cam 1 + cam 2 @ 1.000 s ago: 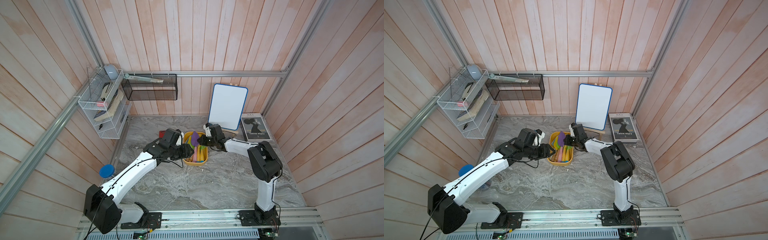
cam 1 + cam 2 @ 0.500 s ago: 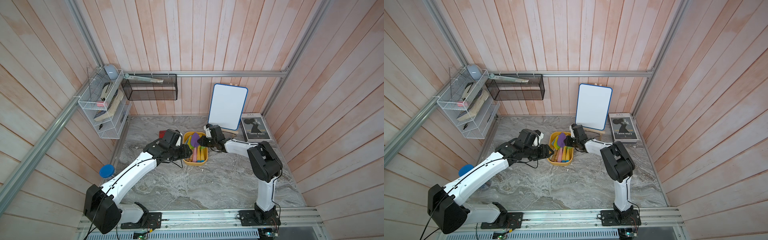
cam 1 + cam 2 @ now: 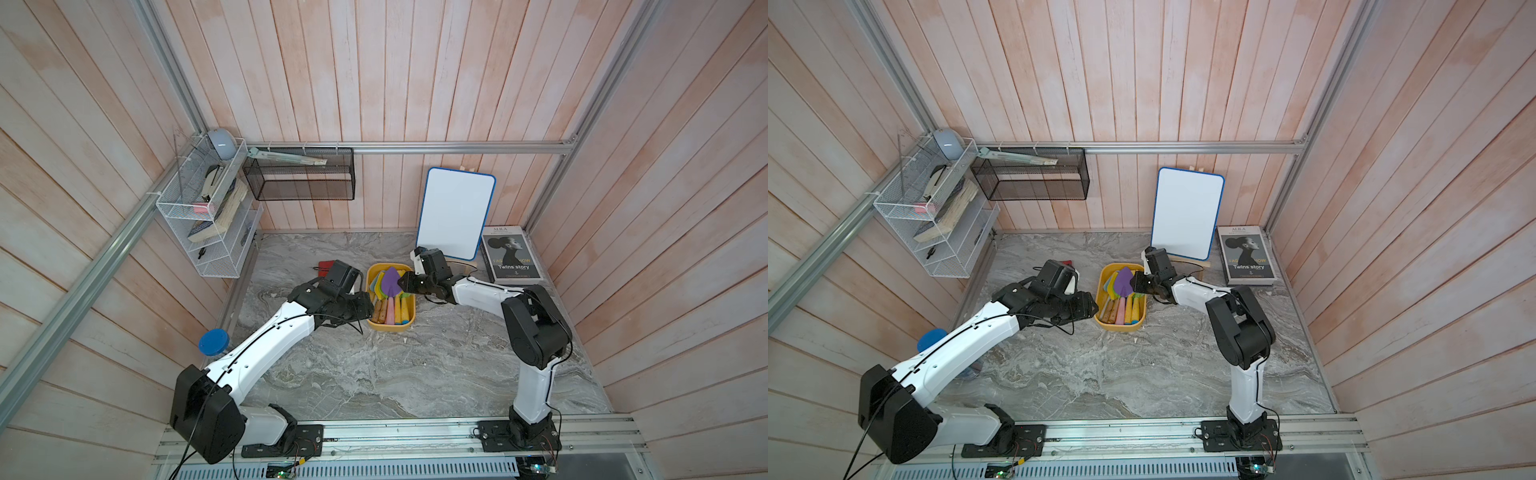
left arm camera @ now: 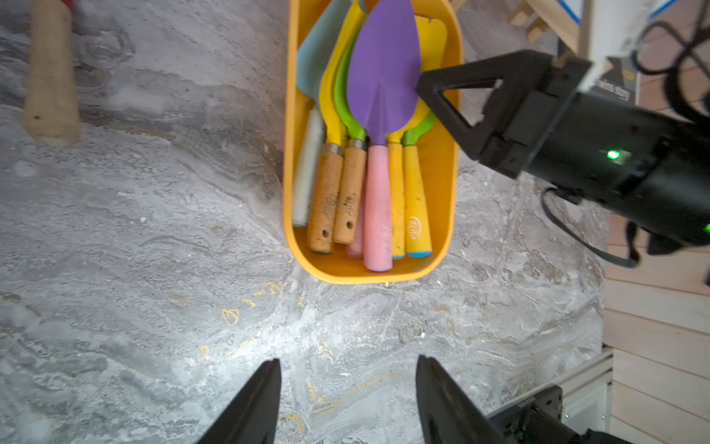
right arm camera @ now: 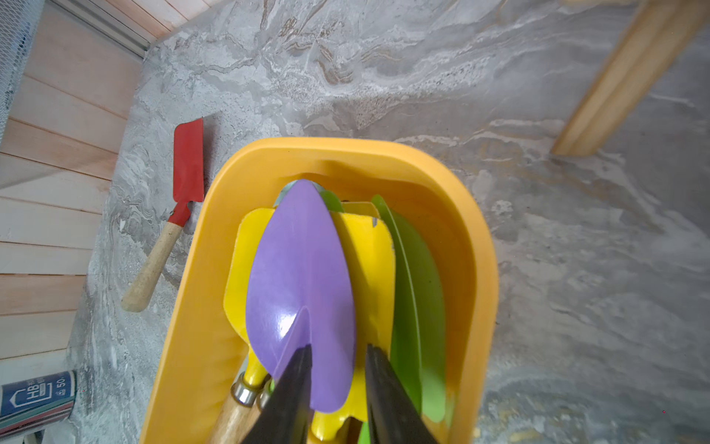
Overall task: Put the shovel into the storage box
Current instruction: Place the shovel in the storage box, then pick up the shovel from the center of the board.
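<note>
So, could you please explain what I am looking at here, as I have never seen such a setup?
These are two robot arms mounted on a rail at the edge of a marble table. Two pictures look down on everything from overhead; the other two come from cameras on the arms' wrists. Each arm ends in an end effector, a two-fingered clamp. On the table stands a yellow storage box full of small garden shovels, a purple shovel on top. A red shovel lies on the table beside it. The left end effector is open and empty, short of the box. The right end effector has its fingers apart over the purple shovel's blade and appears to grip nothing. A whiteboard and a book are at the back.
</note>
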Robot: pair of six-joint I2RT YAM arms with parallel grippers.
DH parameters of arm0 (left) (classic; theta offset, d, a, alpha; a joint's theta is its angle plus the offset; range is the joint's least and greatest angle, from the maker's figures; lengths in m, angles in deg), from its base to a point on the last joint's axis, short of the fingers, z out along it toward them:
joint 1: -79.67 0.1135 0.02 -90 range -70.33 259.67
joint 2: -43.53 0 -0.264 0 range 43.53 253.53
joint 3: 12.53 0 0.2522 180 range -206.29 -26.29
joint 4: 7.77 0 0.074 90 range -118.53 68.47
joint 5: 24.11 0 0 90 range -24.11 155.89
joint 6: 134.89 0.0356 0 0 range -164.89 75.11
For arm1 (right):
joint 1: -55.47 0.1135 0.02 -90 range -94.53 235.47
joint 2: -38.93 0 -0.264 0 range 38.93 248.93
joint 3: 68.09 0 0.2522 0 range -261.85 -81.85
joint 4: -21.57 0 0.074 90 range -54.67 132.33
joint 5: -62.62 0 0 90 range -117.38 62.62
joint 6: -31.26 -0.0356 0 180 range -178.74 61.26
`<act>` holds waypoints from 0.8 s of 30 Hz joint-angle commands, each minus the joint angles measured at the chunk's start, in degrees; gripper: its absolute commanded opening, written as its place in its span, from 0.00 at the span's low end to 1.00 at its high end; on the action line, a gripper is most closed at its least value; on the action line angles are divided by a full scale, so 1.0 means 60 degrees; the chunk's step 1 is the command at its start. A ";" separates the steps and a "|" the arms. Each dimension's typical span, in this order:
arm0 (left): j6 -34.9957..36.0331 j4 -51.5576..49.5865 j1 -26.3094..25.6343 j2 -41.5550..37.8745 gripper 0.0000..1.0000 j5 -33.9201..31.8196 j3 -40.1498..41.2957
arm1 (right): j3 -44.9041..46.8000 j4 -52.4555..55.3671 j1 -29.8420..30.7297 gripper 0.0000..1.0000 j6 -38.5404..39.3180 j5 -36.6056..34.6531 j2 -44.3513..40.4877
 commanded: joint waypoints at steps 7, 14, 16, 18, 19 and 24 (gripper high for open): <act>0.0508 -0.0336 0.1578 0.0990 0.62 -0.0465 -0.0461 | 0.0055 0.0794 0.0007 0.36 0.0409 -0.0488 -0.1041; 0.0897 -0.0778 0.2402 0.2154 0.67 -0.0895 -0.1179 | 0.0141 0.0992 0.0025 0.38 0.0481 -0.0448 -0.1456; 0.0966 -0.0822 0.2602 0.2475 0.68 -0.1018 -0.1325 | 0.0197 0.1053 0.0032 0.38 0.0520 -0.0422 -0.1599; 0.1055 -0.0793 0.2771 0.2884 0.68 -0.1085 -0.1454 | 0.0266 0.1095 0.0068 0.39 0.0553 -0.0418 -0.1766; 0.1095 -0.0793 0.2841 0.3074 0.68 -0.1115 -0.1528 | 0.0299 0.1101 0.0077 0.39 0.0556 -0.0422 -0.1829; 0.1324 -0.0823 0.3080 0.4141 0.68 -0.1444 -0.2054 | 0.0574 0.1066 0.0097 0.39 0.0555 -0.0466 -0.2139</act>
